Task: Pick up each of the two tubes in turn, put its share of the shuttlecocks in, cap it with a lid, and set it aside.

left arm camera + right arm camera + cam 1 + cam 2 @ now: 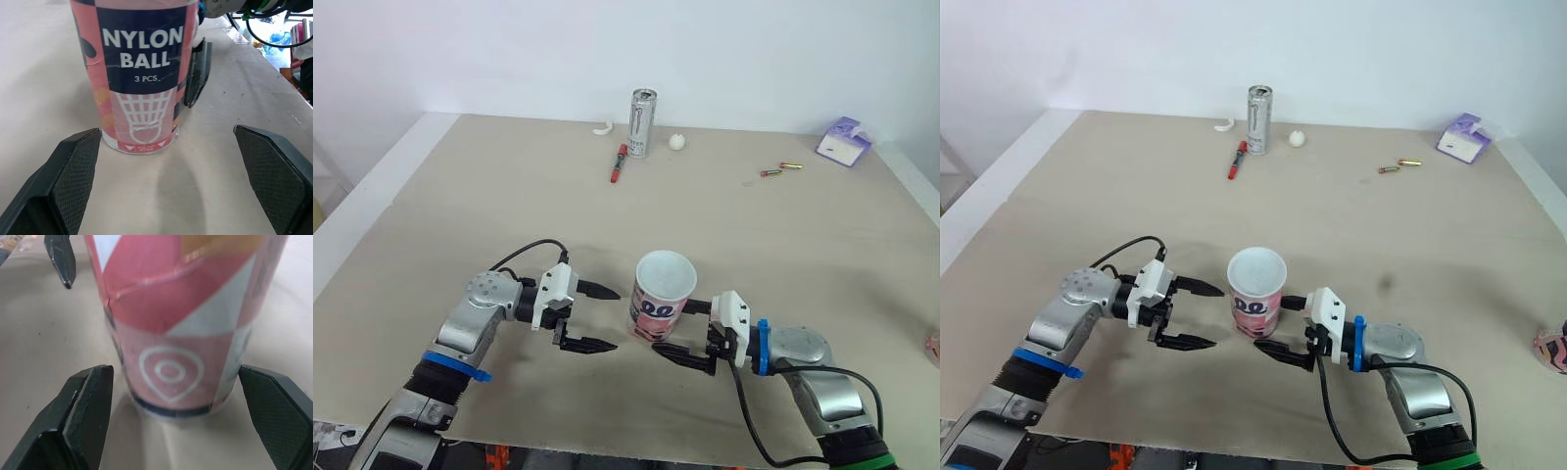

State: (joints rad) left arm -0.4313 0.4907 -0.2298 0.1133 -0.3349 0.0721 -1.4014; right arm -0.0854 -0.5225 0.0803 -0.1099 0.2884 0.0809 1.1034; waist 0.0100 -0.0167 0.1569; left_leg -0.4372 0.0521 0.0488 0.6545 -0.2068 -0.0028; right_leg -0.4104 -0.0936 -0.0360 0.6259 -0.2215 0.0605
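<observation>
**A:** How do the arms sit?

**B:** Both forearms lie low over the table (783,245) and point inward at each other. The left gripper (615,318) comes in from the robot's left with its black fingers spread wide, one above the other, tips aimed at the tube (662,294) and just short of it.

**A:** And the other one?

**B:** The right gripper (1279,327) reaches in from the right, also low. Its fingers are apart, with the foot of the tube between their tips. I cannot tell whether they touch it. Neither hand holds anything.

**A:** Where exactly is the tube?

**B:** It stands upright near the front middle of the table, between the two grippers, with its mouth closed and a lid on.

**A:** What is it made of?

**B:** It is a round cylinder with a white lid. The printed wrap is pink, navy and white, slightly creased, and reads "NYLON BALL 3 PCS." over a shuttlecock drawing.

**A:** And the fingers?

**B:** They are matte black wedges that taper to points, with a fine diamond grip pattern on the inner faces. The brackets behind them are white, and each arm has a blue ring.

**A:** Anything else?

**B:** The tabletop is smooth, pale beige board. Far back stand a shiny metal can (642,122) and a red pen (619,164).
</observation>
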